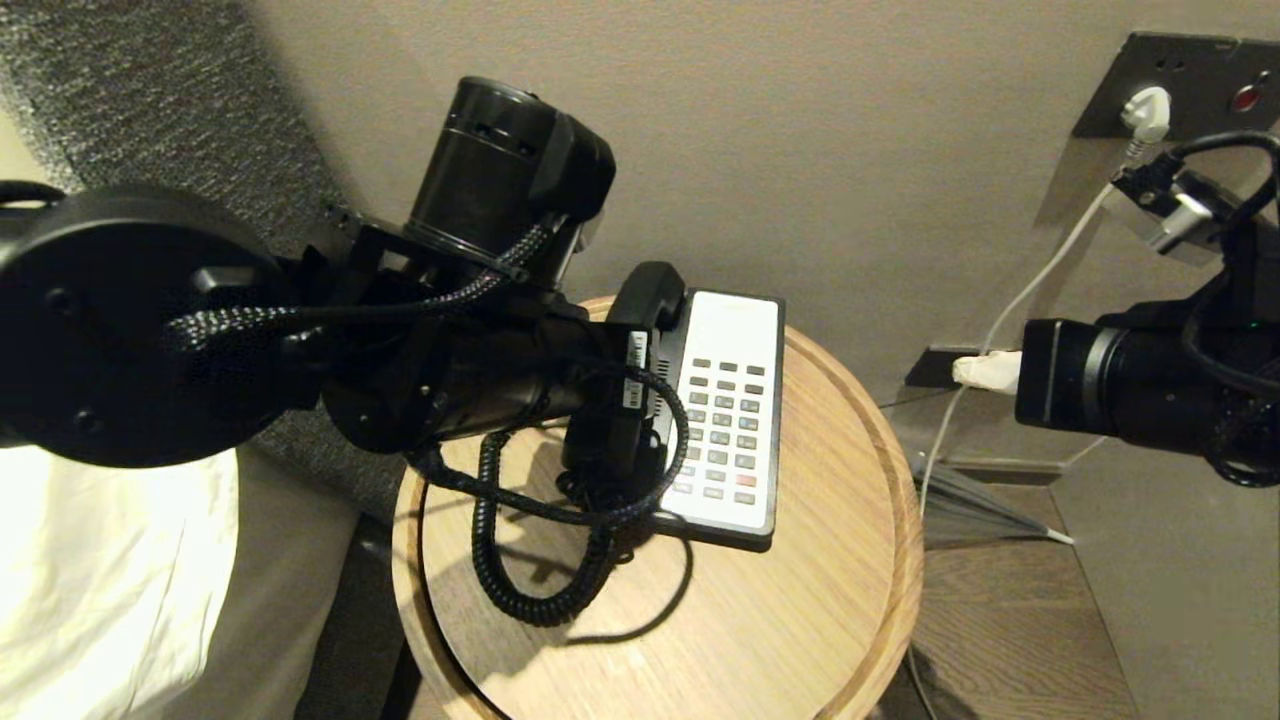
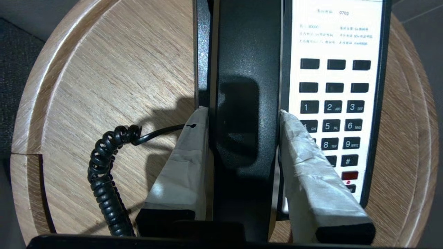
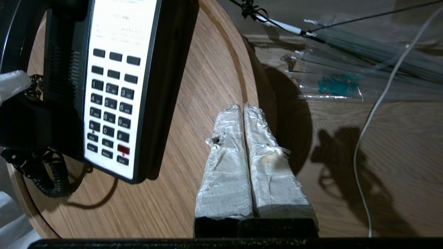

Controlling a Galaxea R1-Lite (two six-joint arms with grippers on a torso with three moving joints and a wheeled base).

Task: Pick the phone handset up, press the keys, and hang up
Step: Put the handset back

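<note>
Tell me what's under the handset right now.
The phone handset, gripped by the left pincer, lies over the phone base cradle, beside the keypad. The cradle itself is covered; contact cannot be judged.

From my head camera I look steeply down on the round wooden table (image 1: 700,620) from above its near edge, the wall beyond. My left wrist camera sits close over the phone handset (image 2: 247,103), facing down at a slant along the phone base (image 2: 337,103) beside it. My right wrist camera looks down from the table's right edge, a little farther off. All three views share the keypad and the coiled cord (image 1: 520,570).
</note>
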